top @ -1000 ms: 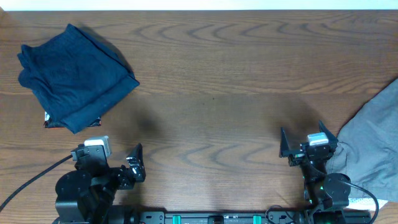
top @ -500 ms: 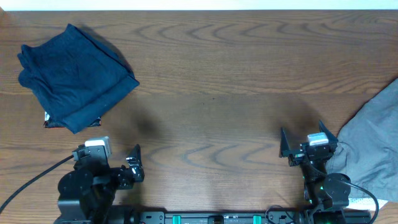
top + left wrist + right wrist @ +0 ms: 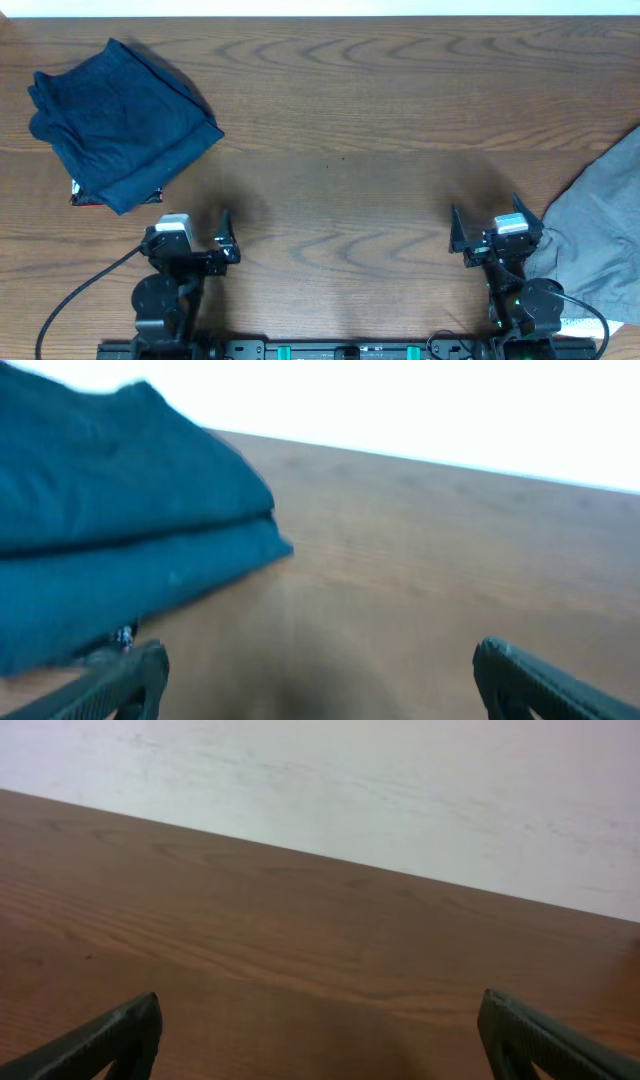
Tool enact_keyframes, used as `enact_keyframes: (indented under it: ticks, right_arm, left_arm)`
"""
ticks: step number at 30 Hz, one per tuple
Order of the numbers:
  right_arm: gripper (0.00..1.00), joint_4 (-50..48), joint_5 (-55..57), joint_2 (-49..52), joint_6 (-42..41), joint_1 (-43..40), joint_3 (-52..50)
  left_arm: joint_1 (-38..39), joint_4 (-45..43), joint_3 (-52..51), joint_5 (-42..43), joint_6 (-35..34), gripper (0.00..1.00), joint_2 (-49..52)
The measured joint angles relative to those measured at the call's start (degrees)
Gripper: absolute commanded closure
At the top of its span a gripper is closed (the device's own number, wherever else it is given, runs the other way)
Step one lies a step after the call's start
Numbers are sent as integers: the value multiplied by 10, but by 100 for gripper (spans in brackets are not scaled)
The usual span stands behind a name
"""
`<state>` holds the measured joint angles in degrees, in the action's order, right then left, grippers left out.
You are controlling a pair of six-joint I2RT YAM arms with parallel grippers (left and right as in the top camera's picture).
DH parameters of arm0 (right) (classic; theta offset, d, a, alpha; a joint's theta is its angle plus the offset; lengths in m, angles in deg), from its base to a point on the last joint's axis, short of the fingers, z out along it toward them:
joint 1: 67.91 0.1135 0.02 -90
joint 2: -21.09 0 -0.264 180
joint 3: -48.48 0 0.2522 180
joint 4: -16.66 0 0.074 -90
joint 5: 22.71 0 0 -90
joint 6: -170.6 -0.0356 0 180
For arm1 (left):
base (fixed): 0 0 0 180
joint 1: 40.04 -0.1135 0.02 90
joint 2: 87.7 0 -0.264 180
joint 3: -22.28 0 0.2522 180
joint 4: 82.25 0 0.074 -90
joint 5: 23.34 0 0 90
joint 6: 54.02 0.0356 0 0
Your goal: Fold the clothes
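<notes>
Hovering low at the near edge of the table (image 3: 350,120), I hold my left gripper (image 3: 320,685) spread wide and empty. It faces the navy shorts (image 3: 120,120), which lie folded at the far left, out of the working middle. My right gripper (image 3: 320,1040) is also spread with nothing in it, just beside the grey garment (image 3: 600,230) lying rumpled at the right edge, which I judge is the next piece to pull in and fold.
</notes>
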<state>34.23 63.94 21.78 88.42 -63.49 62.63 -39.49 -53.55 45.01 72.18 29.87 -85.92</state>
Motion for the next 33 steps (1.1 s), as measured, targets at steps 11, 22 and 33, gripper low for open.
enact_keyframes:
  ticks: [11, 22, 33]
  right_arm:
    - [1, 0, 0, 0, 0, 0, 0]
    - [1, 0, 0, 0, 0, 0, 0]
    - [1, 0, 0, 0, 0, 0, 0]
  left_arm:
    - [0, -118, -70, -26, 3, 2, -12]
    - [0, -118, -70, -28, 13, 2, -12]
    - [0, -118, -70, -28, 15, 2, -12]
